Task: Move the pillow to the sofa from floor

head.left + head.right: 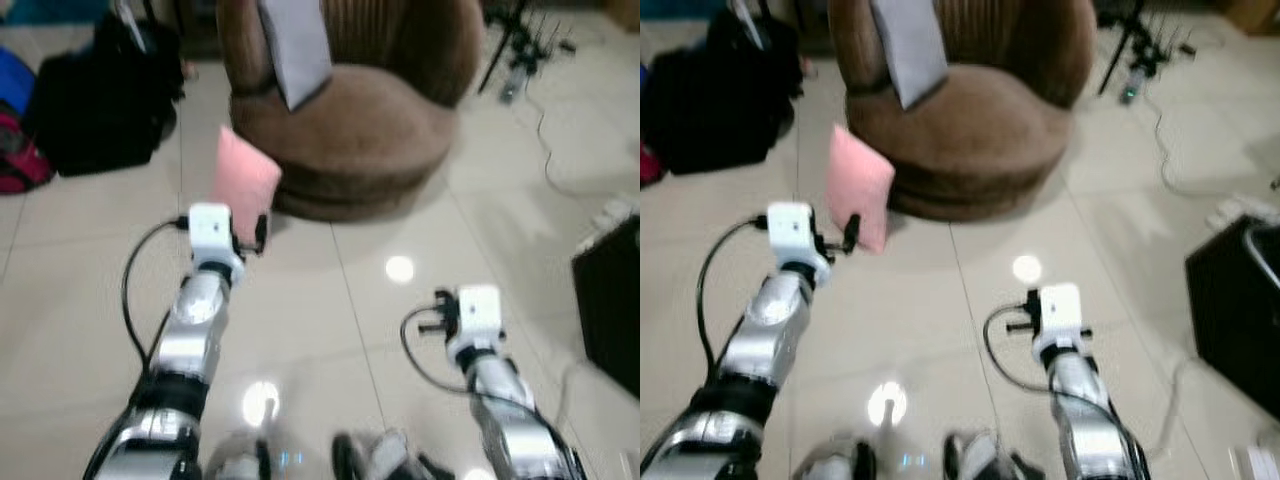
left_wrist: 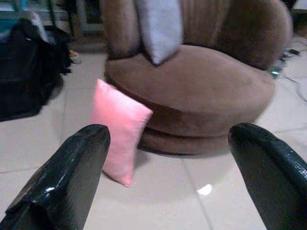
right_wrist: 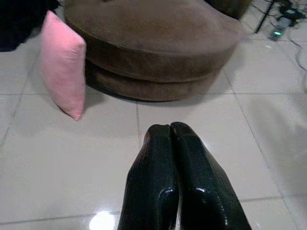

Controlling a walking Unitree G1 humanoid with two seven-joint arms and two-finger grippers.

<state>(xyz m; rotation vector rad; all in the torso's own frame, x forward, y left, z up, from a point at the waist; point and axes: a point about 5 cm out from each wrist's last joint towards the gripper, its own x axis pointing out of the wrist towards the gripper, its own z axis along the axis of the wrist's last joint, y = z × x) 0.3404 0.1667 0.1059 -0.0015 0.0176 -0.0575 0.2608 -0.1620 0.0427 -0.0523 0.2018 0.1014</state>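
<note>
pillow: pink pillow (image 1: pixel 245 182) stands on edge on the floor (image 1: pixel 330 320), leaning against the sofa's near-left base; not gripped.
sofa: round brown sofa (image 1: pixel 350 130), far centre; seat bare apart from the cushion.
cushion: grey cushion (image 1: pixel 295 45) props upright against the sofa back, left part of the seat.
left gripper: left gripper (image 2: pixel 168 167) raised, aimed at pillow and sofa; fingers (image 2: pixel 72 177) spread wide, nothing between them. In the head views it sits just in front of the pillow; contact can't be judged there. The wrist view shows the pillow some way beyond the fingertips.
right gripper: right gripper (image 3: pixel 171 132) fingers pressed together, empty, over bare tile, near and right of the pillow, well apart from it.
arms: both silver arms reach forward from the near edge, left arm (image 1: pixel 195 320) extended further than right arm (image 1: pixel 490 370).
bags: black bag (image 1: pixel 100 105) on the floor far left, a red and a blue item at the left edge beside it.
right side: black box (image 1: pixel 610 300) at the right edge; cables (image 1: pixel 550 150) and a stand on the floor far right.
floor: light glossy tiles with lamp reflections.
</note>
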